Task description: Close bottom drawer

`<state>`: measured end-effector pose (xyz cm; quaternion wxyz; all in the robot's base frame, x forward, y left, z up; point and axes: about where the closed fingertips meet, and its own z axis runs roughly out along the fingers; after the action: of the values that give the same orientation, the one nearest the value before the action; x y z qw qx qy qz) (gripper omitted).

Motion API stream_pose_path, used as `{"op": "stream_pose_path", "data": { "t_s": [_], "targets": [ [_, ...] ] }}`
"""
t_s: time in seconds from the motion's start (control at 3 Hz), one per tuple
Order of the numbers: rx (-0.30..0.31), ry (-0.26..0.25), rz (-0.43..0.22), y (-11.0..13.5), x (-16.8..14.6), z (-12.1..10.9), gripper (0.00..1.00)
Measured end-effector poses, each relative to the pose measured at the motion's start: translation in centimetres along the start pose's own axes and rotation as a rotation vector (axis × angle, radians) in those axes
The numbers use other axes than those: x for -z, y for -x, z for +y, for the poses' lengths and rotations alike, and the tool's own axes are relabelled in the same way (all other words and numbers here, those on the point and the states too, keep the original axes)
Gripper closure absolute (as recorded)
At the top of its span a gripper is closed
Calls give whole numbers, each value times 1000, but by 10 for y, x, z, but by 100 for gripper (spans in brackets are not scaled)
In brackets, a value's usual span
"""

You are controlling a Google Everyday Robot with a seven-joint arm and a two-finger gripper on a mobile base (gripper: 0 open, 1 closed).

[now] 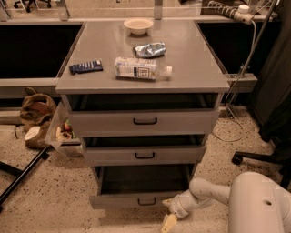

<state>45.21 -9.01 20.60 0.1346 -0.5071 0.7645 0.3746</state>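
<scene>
- Floor (41, 200): pale speckled stone, beige with dark flecks.
- Cabinet (213, 113): grey metal, centre of the room; flat grey top surface (195, 68).
- Counter (41, 20): long, pale, running behind the cabinet; dark recess (32, 50) beneath it on the left.
- Brown bag (36, 109): slumped on the floor left of the cabinet.
- Clear bin (61, 136): just beside the cabinet's left side, with small items inside.
- Black bar (20, 175): lying slantwise on the floor, lower left.
- Chair base (254, 157): black, on the floor at right.
- Dark cloth (277, 82): hanging at the right edge.
- Power strip (227, 9): white, on the counter at upper right; cable (241, 68) trailing down.
- Gripper (168, 213): low at the cabinet's front, lower right.
</scene>
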Motion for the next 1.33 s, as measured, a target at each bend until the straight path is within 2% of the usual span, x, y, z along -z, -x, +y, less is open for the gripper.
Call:
{"op": "stream_pose_path", "data": {
  "t_s": [0.33,1.0,1.33],
  "targets": [
    [14,-9,-12,3,-1,-4,0],
    [131,-49,-124,42,-6,-45,0],
    [182,-93,-158,65,2,-77,0]
  ]
}}
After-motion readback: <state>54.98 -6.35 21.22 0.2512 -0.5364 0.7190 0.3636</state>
